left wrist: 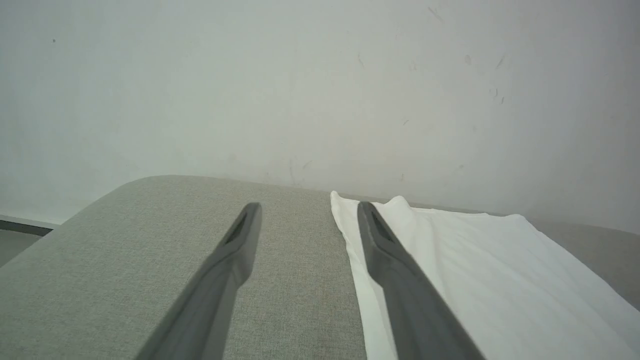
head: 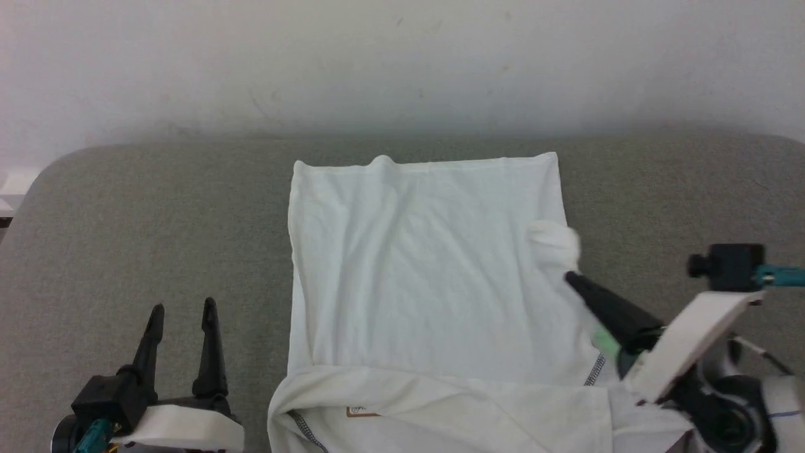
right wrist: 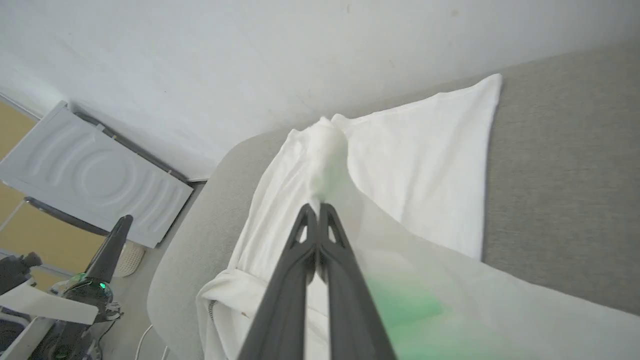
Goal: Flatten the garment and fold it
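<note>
The white shirt (head: 421, 270) lies spread on the grey padded surface (head: 126, 220), its hem toward the wall and its neck end bunched at the near edge, with dark stitching (head: 305, 428) showing there. My right gripper (head: 569, 277) is shut on a bunched end of white fabric (head: 553, 242), held above the shirt's right edge. In the right wrist view the fingers (right wrist: 300, 260) meet at the tips with the fabric wad (right wrist: 325, 160) beyond them. My left gripper (head: 182, 308) stands open to the left of the shirt, holding nothing; its fingers (left wrist: 235, 250) frame the shirt's left edge (left wrist: 350, 240).
A pale wall (head: 402, 56) runs behind the grey surface. Grey cloth lies bare on both sides of the shirt. A white moulded panel (right wrist: 90, 180) leans by the wall past the surface's rounded corner, above the floor.
</note>
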{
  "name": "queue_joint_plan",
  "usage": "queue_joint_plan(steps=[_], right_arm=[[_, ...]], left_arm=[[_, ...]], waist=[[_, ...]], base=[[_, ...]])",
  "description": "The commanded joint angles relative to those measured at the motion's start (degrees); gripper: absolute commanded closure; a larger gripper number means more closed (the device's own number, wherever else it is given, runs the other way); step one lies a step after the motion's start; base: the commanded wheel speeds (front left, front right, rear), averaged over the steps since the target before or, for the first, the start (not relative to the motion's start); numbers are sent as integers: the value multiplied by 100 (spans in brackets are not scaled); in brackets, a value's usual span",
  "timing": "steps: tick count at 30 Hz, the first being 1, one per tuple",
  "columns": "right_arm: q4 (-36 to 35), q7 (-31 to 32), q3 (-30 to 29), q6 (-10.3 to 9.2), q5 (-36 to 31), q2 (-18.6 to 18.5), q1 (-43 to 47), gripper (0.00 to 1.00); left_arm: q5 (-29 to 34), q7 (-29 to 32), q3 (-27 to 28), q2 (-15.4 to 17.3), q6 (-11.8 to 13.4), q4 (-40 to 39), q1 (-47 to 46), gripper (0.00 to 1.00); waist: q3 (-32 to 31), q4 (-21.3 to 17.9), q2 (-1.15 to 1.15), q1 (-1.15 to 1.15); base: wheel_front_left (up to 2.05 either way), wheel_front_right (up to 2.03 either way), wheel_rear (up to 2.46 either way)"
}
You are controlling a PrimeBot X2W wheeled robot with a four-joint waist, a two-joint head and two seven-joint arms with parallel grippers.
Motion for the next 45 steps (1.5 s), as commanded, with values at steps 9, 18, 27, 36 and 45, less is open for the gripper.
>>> queue_joint_plan(steps=[9,18,27,36,45], right_arm=[[740,-352,1631,-4,-135,1133,-442,100],[2106,-1333,3521,-4,-152,1218,-1092,84],[2837,-2649,4384,-4,-242,1220,-1754,0],[2492,-4112,3136,-4,-1927,527,-1797,0],[1227,-3780,299,-4,-3574,508,-409,0]], left_arm=[[-24,43,-137,48,7,86,-142,0],[-36,-9,-280,30,4,253,-364,0],[-75,-73,-297,30,47,443,-421,0],[-74,-56,-187,86,231,468,-247,0],[-105,0,-112,125,373,309,-170,0]], waist=[[121,361,0,1],[413,584,0,1],[436,556,0,1],[160,252,0,1],[112,-75,0,1]], base=[[0,0,0],[0,0,0],[0,0,0],[0,0,0],[0,0,0]])
